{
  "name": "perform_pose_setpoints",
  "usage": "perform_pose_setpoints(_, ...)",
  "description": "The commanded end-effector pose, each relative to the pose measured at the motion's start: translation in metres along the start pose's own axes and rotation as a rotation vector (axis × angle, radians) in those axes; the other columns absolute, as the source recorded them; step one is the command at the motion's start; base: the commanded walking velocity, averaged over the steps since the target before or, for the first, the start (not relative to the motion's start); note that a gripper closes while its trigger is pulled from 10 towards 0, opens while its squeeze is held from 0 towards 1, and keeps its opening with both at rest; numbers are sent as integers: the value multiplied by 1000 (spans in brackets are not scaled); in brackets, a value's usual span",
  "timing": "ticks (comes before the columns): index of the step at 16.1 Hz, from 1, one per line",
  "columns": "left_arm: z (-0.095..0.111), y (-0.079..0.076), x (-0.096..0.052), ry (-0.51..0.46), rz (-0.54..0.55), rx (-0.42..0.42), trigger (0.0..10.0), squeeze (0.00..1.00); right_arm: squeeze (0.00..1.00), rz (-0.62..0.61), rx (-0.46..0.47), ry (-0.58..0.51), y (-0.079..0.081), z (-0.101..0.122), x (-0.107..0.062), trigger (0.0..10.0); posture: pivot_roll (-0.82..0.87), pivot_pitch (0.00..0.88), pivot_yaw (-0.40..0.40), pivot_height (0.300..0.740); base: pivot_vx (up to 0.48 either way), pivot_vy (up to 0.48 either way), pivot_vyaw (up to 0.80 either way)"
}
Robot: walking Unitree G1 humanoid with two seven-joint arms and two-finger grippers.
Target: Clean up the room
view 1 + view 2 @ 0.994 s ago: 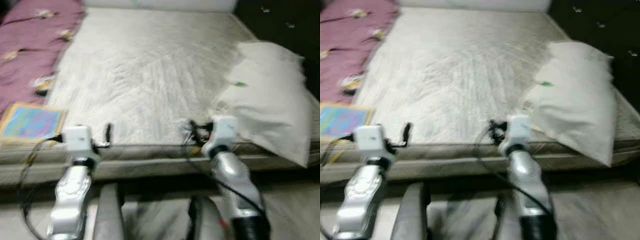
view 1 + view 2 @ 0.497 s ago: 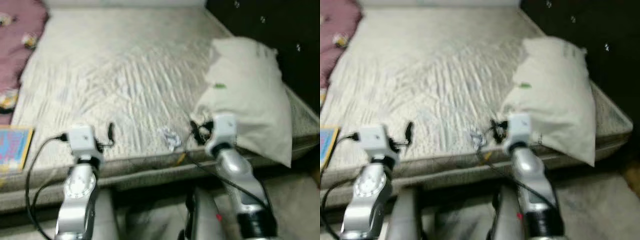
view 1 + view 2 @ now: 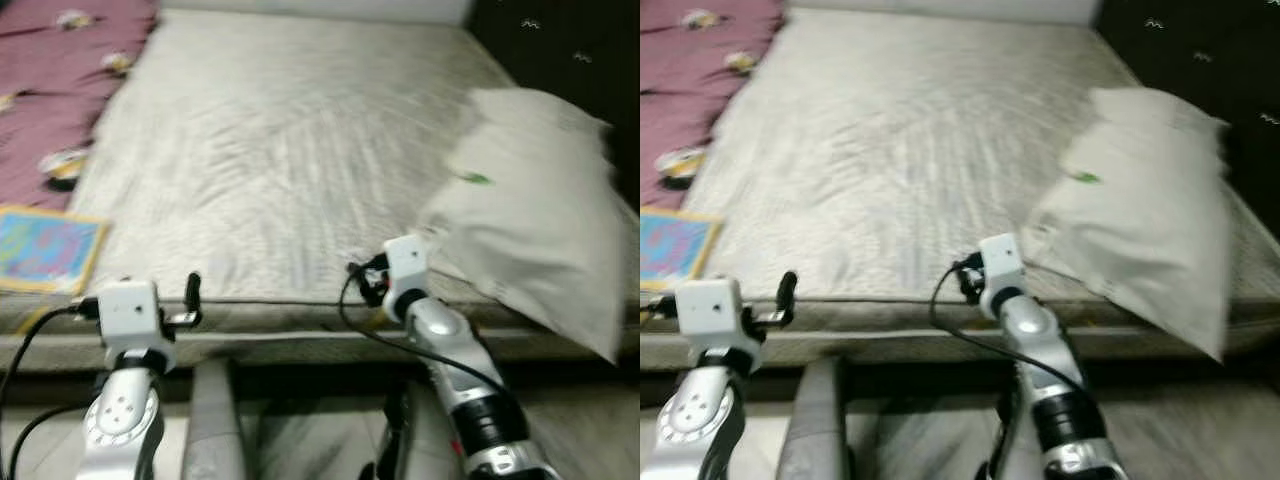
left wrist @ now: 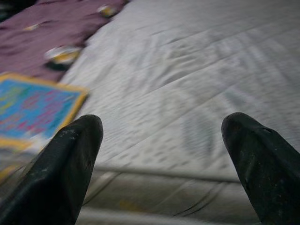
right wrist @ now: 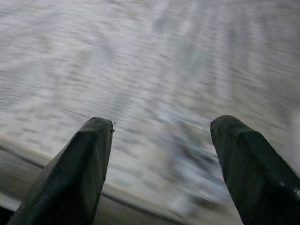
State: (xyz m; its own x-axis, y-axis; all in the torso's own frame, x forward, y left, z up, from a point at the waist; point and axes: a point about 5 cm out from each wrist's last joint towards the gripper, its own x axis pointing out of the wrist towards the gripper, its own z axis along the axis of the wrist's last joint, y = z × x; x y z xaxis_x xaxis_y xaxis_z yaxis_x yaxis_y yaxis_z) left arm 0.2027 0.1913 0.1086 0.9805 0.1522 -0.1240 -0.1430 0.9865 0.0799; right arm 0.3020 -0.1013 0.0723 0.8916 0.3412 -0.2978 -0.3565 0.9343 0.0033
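Observation:
A wide beige mattress [image 3: 290, 130] lies before me. A white pillow [image 3: 530, 215] rests askew on its right side, overhanging the front edge. A colourful book [image 3: 45, 250] lies flat at the front left, also seen past my left fingers [image 4: 33, 101]. My left gripper [image 4: 164, 121] is open over the mattress's front edge, near the book. My right gripper [image 5: 161, 123] is open, low over the front edge beside the pillow's corner. A blurred pale lump [image 5: 187, 157] lies on the sheet between its fingers.
A purple blanket [image 3: 60, 80] with small patterns covers the left of the bed. Dark surroundings [image 3: 560, 40] flank the bed on the right. The bed frame's edge [image 3: 300, 345] runs across just in front of my arms, with grey floor below.
The whole picture has swung back to the left, bringing the book and purple blanket into view again. Both arms sit lower in the picture, still open at the bed's front edge.

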Motion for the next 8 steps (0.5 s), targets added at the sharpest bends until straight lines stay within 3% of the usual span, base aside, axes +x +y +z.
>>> perform_pose_setpoints(1,6,1,-5,0,-6,5,10000,0,0,14,2,-2,6,1,6,10000,210,80,-77,543,0,0,0)
perform_pose_setpoints(4,9,2,-15,34,-19,6,10000,0,0,13,4,13,10,-1,12,10000,223,98,-73,543,0,0,0)
perform_pose_setpoints(8,14,3,-28,51,-57,47,10000,0,0,-45,-7,-25,15,13,36,10000,245,160,-52,543,0,0,0)
